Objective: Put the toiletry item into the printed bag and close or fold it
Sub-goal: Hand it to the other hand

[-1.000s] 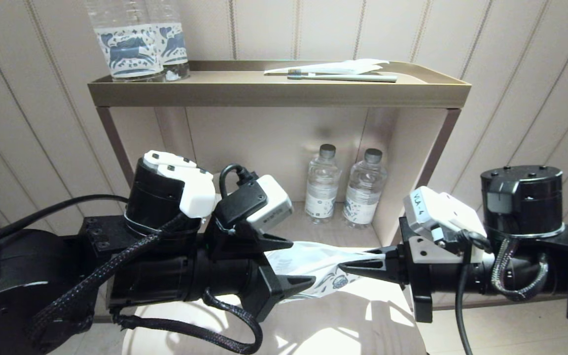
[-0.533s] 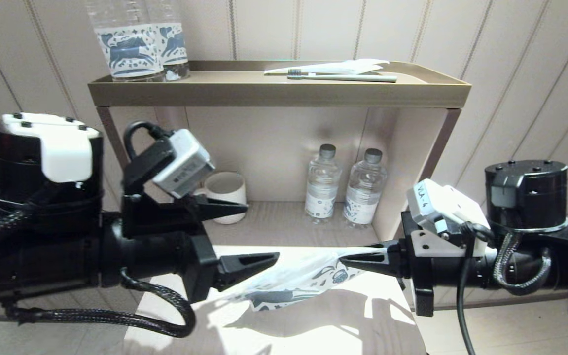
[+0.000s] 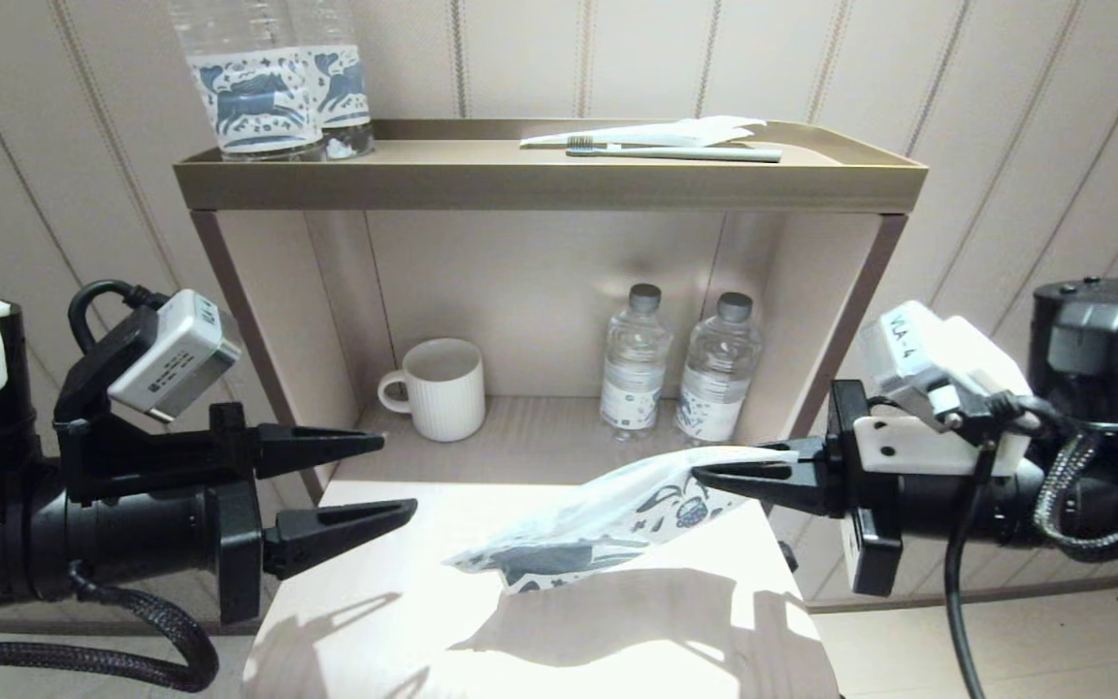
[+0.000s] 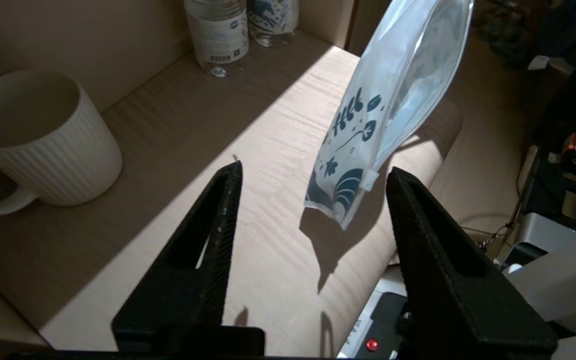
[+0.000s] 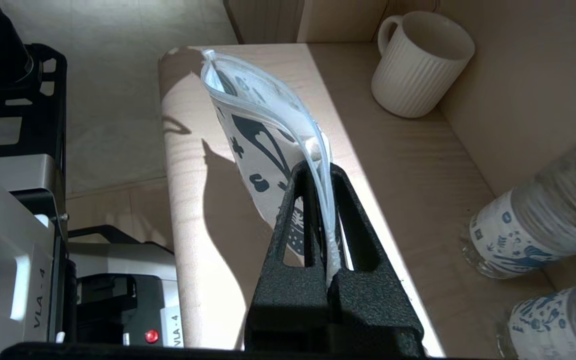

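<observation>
The printed bag, white with blue-grey motifs, hangs above the low table, pinched at one end by my shut right gripper. In the right wrist view the bag's edge runs between the right gripper's closed fingers and its mouth gapes slightly. My left gripper stands open to the left of the bag, apart from it. In the left wrist view the bag's free corner dangles beyond the left gripper. A toothbrush, the toiletry item, lies on the top shelf.
A plain white wrapper lies behind the toothbrush. Two large bottles stand at the top shelf's left. The lower shelf holds a white ribbed mug and two small water bottles. The shelf's side walls flank the recess.
My left gripper has drawn back to the left. The bag still hangs from the right gripper alone, which has risen slightly.
</observation>
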You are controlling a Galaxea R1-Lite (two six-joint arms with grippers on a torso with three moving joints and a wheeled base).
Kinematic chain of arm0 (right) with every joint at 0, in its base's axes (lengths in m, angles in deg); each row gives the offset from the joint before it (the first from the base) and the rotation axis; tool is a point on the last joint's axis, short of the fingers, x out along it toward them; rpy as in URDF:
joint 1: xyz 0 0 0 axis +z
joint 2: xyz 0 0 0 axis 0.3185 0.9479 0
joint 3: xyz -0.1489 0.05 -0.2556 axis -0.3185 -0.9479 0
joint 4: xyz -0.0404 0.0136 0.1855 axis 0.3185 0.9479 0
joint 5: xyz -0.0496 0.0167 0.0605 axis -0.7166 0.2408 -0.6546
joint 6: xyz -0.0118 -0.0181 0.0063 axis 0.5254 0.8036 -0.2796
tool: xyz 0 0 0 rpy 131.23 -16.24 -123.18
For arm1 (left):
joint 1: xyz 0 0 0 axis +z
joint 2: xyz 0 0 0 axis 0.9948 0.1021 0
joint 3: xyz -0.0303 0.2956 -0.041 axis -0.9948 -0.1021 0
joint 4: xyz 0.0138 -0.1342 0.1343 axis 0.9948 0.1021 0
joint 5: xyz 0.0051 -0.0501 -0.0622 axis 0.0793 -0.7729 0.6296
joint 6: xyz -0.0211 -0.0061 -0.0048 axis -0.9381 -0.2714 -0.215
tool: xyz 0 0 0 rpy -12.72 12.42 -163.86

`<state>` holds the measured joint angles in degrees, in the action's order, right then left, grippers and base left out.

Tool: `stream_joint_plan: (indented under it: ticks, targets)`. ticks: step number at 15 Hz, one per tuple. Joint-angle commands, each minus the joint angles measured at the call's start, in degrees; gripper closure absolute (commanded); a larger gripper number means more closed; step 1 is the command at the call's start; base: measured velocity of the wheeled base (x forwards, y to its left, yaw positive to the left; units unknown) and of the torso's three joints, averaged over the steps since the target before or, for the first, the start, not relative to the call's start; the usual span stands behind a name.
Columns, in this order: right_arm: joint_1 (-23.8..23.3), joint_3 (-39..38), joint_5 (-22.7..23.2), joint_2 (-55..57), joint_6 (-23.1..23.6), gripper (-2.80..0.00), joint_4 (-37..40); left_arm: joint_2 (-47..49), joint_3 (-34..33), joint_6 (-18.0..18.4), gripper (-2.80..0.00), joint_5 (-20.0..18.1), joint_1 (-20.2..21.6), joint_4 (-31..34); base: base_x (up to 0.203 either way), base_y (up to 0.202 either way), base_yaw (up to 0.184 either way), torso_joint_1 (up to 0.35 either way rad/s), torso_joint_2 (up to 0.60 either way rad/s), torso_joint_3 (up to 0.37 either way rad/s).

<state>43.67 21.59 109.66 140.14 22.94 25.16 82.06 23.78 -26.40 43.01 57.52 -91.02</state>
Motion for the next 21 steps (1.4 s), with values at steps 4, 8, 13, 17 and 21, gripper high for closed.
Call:
stream_joint_plan:
  ticks: [4,8,13,17,21]
  targets:
    - [0.1,0.6,0.1,-7.4,-3.8,0.00,-0.1,5.3,-0.5,1.5,0.00,-0.3,-1.6,-1.5,0.000,0.000,0.000,0.000,0.00,0.000]
    - [0.1,1.6,0.1,-7.7,-4.0,0.00,1.5,7.0,-0.8,2.8,0.00,-2.2,-2.8,-1.6,0.000,0.000,0.000,0.000,0.00,0.000]
    - [0.1,1.3,0.1,-6.8,-4.0,0.00,1.5,7.1,-1.0,2.5,-2.80,-2.9,-2.8,-2.6,0.000,0.000,0.000,0.000,0.00,0.000]
    - [0.6,0.7,0.1,-6.2,-4.0,0.00,1.5,7.0,-3.0,3.3,-2.80,-4.4,-4.2,-4.0,0.000,0.000,0.000,0.000,0.00,0.000]
    - [0.8,0.3,0.1,-6.6,-4.0,0.00,1.6,10.9,-5.0,7.8,-2.80,-0.6,-7.7,-8.9,0.000,0.000,0.000,0.000,0.00,0.000]
